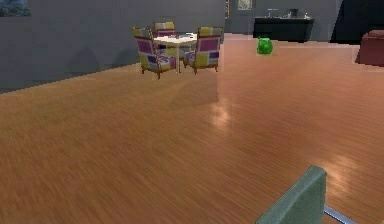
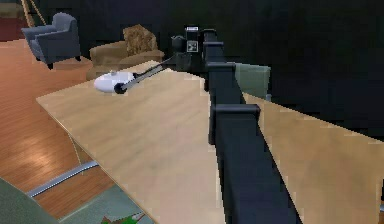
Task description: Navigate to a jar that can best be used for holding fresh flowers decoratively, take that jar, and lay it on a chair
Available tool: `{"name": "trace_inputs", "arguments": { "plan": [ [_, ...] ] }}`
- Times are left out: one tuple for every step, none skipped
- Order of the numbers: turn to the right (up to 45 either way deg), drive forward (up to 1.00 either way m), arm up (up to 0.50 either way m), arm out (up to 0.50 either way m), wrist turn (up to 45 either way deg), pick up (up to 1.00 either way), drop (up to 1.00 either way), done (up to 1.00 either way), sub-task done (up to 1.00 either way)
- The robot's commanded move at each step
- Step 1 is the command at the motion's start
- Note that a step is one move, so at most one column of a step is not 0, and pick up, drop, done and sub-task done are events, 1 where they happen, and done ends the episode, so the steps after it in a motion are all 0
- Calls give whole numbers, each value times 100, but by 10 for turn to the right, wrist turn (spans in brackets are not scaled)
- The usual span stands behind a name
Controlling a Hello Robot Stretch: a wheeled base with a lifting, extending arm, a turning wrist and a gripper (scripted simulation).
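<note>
Chairs (image 1: 207, 48) round table (image 1: 176, 39) ahead (green blob (image 1: 264, 45) nr).

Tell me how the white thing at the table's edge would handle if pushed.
The white thing looks rounded, so it may roll if nudged. It is at the table edge; a push could drop it. Smooth, pale surface: possibly slippery, fragile.

Arm (image 2: 235, 135): dark, near-black square bar made of nested box sections. Each section steps narrower toward the far end, with squared edges and plain faces. Far end: two small white squares (image 2: 192, 34) bearing black marks. Gripper (image 2: 122, 86): dark blocky body with one thin pale-grey rod (image 2: 145, 75), ending in a small rounded tip.
</note>
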Motion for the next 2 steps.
{"name": "trace_inputs", "arguments": {
  "plan": [
    [0,0,0,0,-450,0,0,0,0],
    [0,0,0,0,-150,0,0,0,0]
  ]
}}
